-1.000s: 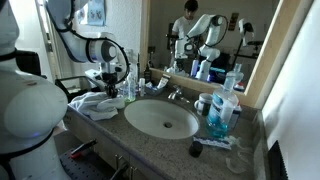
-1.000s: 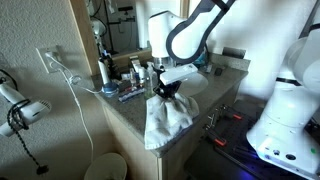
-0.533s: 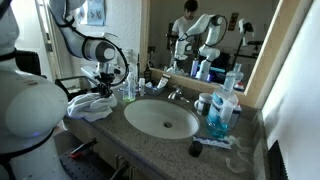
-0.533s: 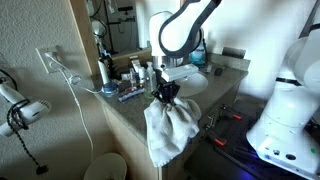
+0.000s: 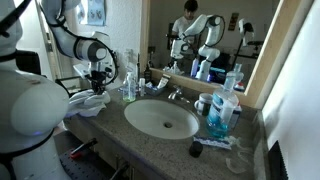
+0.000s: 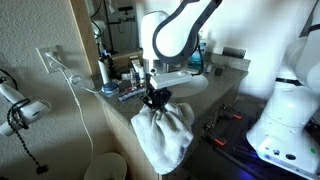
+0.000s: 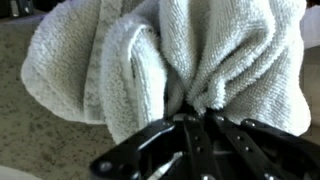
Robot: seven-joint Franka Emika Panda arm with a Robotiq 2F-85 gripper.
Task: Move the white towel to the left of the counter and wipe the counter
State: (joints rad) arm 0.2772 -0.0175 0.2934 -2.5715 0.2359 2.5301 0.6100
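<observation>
The white towel (image 5: pixel 84 104) lies bunched at the left end of the granite counter (image 5: pixel 150 145). In an exterior view it hangs over the counter's front edge (image 6: pixel 162 135). My gripper (image 5: pixel 97 86) is shut on a fold of the towel from above; it also shows in an exterior view (image 6: pixel 155 98). In the wrist view the black fingers (image 7: pixel 190 135) pinch the terry cloth of the towel (image 7: pixel 160 60), which fills most of that frame over the speckled counter (image 7: pixel 25 120).
An oval sink (image 5: pixel 161 118) sits mid-counter with a faucet (image 5: pixel 176 95). Bottles (image 5: pixel 129 84) stand behind the towel. A large bottle of blue liquid and other bottles stand at the right. A mirror (image 5: pixel 200 40) backs the counter. A wall (image 6: pixel 40 100) with outlet and cord is beside the counter end.
My gripper has dragged the towel leftward along the counter toward its end; more of the towel now hangs over the edge.
</observation>
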